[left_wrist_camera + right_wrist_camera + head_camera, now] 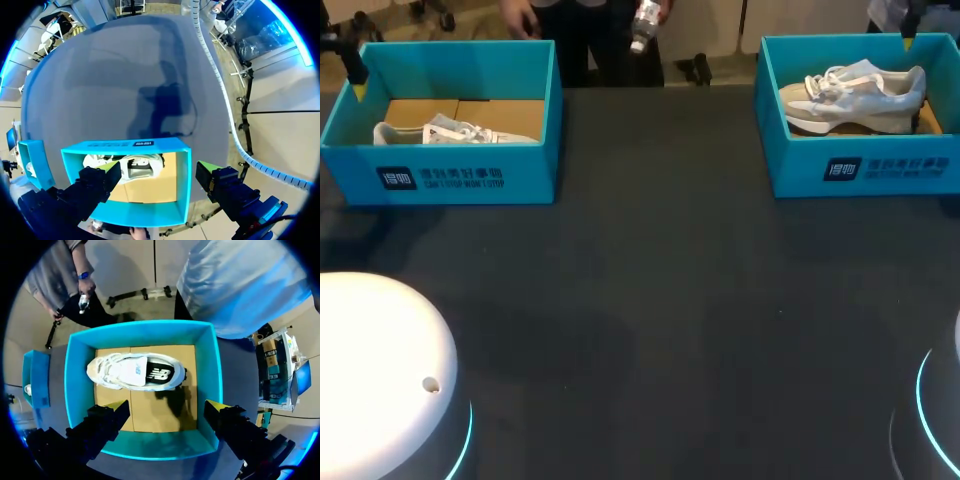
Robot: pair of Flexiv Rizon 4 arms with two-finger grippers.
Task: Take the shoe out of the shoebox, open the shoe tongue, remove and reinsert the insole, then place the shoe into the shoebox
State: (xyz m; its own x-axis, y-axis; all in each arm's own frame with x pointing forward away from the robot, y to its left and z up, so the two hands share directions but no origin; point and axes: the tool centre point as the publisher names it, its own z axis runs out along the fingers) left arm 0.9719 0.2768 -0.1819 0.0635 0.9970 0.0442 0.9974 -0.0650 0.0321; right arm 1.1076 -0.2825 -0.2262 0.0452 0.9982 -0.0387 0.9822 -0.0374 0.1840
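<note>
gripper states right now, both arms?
Left gripper: open, holding nothing, above the left shoebox.
Right gripper: open, holding nothing, above the right shoebox.

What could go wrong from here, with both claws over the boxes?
1. Left claw hangs open over the left teal cardboard shoebox. Its white lace-up shoe sits tight against one wall, so a finger may hit the rim or wall on descent.
2. Right claw is open over the right teal cardboard shoebox. Its white shoe with the black insole lies ahead of the claw, near the far wall. A straight-down grasp may miss, or drag the light-looking box.
</note>
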